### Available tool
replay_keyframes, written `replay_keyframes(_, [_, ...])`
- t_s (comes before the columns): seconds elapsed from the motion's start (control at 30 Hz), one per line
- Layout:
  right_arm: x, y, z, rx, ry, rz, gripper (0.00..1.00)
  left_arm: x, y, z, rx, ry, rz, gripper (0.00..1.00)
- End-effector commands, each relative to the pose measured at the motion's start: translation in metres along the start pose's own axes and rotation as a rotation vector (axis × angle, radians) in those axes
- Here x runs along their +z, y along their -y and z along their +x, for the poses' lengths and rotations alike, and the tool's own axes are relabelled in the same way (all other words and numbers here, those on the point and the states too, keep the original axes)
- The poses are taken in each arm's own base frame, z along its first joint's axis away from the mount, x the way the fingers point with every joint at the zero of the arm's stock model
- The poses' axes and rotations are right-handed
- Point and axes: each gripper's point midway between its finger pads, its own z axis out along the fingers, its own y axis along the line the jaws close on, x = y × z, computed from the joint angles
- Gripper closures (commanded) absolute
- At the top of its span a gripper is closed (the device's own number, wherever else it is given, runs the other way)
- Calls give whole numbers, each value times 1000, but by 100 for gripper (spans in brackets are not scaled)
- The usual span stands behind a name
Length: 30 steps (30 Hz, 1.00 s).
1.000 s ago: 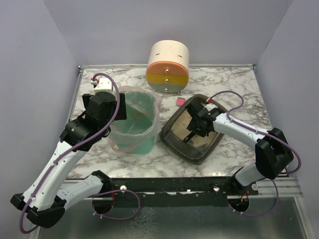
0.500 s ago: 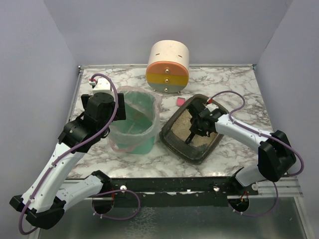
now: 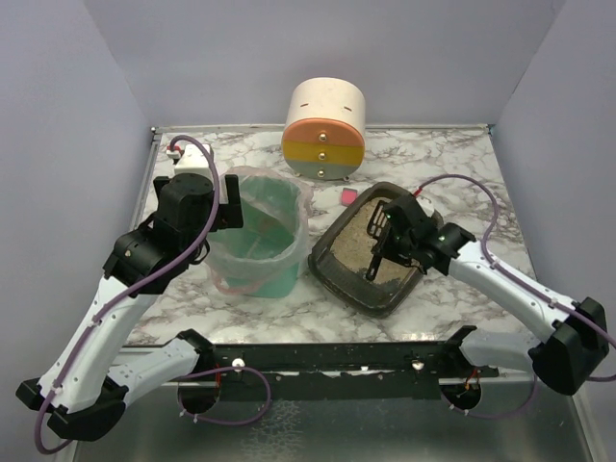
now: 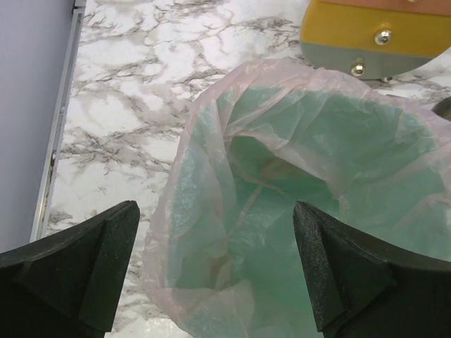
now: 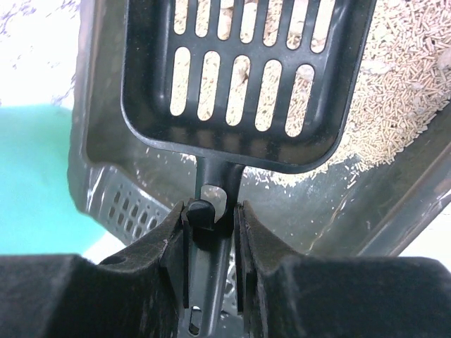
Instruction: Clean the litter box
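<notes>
So the right tool is clamping the black slotted plastic scoop over the dark grey plastic litter box, left tool wide open above the bag-lined green bucket, centre-left.

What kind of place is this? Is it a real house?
Probably a robot test booth, not a house: plain grey walls box in a marble-look table, a left arm and right arm are bolted at its edge, with a litter box for practice.
</notes>
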Motion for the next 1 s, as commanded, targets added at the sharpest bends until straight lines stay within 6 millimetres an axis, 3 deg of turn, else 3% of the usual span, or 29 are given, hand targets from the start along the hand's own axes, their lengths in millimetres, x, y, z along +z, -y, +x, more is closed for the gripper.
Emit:
replay_keyframes(0.0, [-23,-9,2,-143,7,-143,99,-8,15,-10,-5,-6,91,1])
replay_keyframes(0.17, [-46,-18,-10,-316,54,-236,99,-12,37,-12,-26,-29,203,1])
replay_keyframes(0.4, [-114,-56,-45,-551,204,-469,100,-25,75,-21,-58,-52,406,1])
replay_keyframes(0.63, [-170,-98,-44,-761,226,-740,100,-49,99,-45,-97,-14,572,1])
replay_keyframes(0.73, [-184,-106,-47,-849,266,-793,100,-60,101,-57,-115,15,604,1])
replay_keyframes(0.97, [-185,-128,-42,-1050,292,-808,99,-81,96,-67,-146,58,642,1])
